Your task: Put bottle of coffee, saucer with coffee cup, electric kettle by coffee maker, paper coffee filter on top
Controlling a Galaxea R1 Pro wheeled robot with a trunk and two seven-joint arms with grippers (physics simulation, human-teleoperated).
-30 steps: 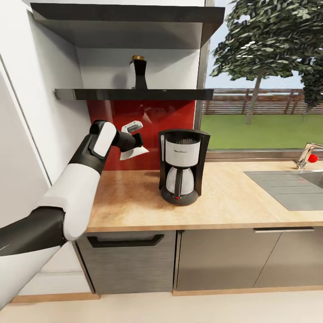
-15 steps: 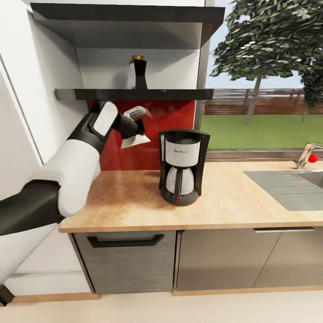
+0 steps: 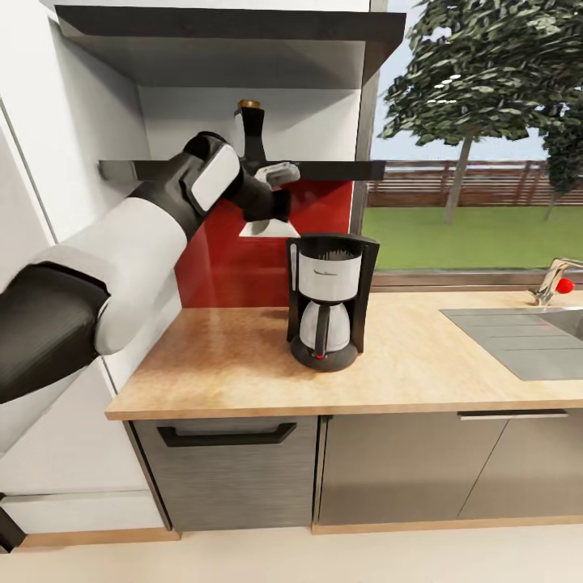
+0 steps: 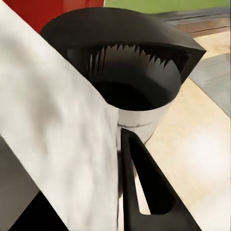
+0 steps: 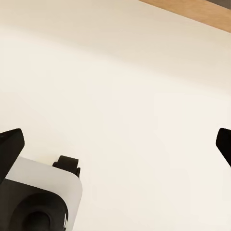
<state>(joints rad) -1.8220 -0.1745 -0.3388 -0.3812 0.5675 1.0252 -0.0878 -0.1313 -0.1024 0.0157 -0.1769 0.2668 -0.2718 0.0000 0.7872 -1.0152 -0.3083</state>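
The coffee maker (image 3: 328, 301) stands upright on the light wood countertop (image 3: 421, 364), towards its back, in front of the red wall panel. It is a black machine with a white upper body and a white-and-steel jug with a black handle seated in its base; from the left wrist view its top (image 4: 130, 72) is open, a dark round funnel. The paper filter (image 3: 265, 227), a white cone, hangs in the air just above and left of the machine's top, held at its upper edge. The bottle of coffee (image 3: 250, 129), dark with a gold cap, stands upright on the shelf above
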